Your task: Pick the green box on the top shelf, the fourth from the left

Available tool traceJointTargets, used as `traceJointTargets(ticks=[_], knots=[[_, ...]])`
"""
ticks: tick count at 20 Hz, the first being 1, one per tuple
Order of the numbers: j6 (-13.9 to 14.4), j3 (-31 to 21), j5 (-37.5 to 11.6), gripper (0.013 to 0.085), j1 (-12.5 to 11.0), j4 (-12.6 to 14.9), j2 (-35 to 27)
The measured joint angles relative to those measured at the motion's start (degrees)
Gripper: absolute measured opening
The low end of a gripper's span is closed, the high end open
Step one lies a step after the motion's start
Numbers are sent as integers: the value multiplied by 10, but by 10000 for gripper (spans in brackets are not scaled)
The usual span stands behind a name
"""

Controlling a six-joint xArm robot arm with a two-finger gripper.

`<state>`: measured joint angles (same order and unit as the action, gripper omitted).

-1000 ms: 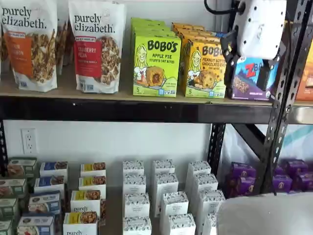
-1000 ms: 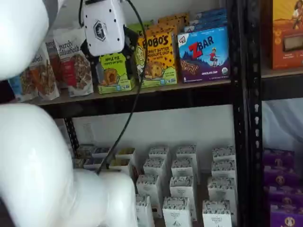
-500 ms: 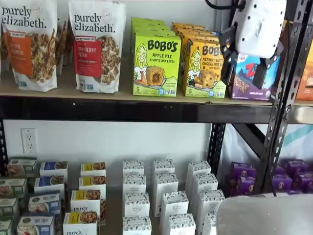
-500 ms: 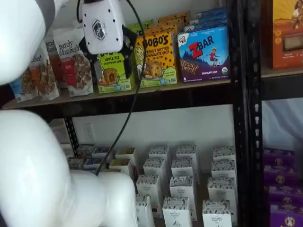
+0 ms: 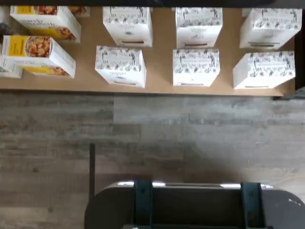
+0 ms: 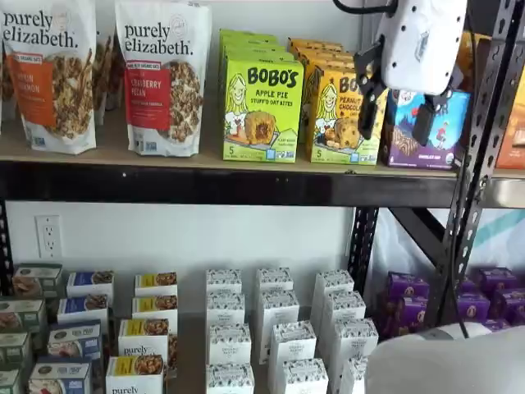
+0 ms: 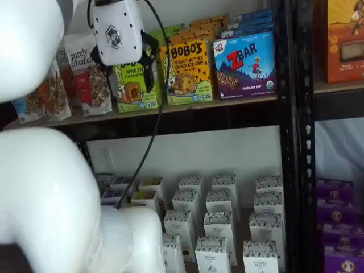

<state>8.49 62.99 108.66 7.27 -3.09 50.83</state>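
Both shelf views show the gripper (image 6: 395, 113) with jaws spread apart and nothing held between them, in front of the top shelf (image 6: 205, 182), where the green box (image 6: 262, 109) stands untouched.

Two granola bags (image 6: 162, 78) stood beside a yellow-orange Bobo's box (image 6: 338, 115) and a ZBar box (image 7: 244, 65). Below — white cartons (image 6: 275, 328) in rows.

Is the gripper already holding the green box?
No. In a shelf view the gripper hangs open with nothing between its fingers, and the green box stands on the top shelf.
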Motion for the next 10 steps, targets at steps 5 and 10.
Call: traceJointTargets(ticks=[5,10], knots=[[28,-6,-29,850,32,9,0],[52,-3,-46,850,60,22,-8]])
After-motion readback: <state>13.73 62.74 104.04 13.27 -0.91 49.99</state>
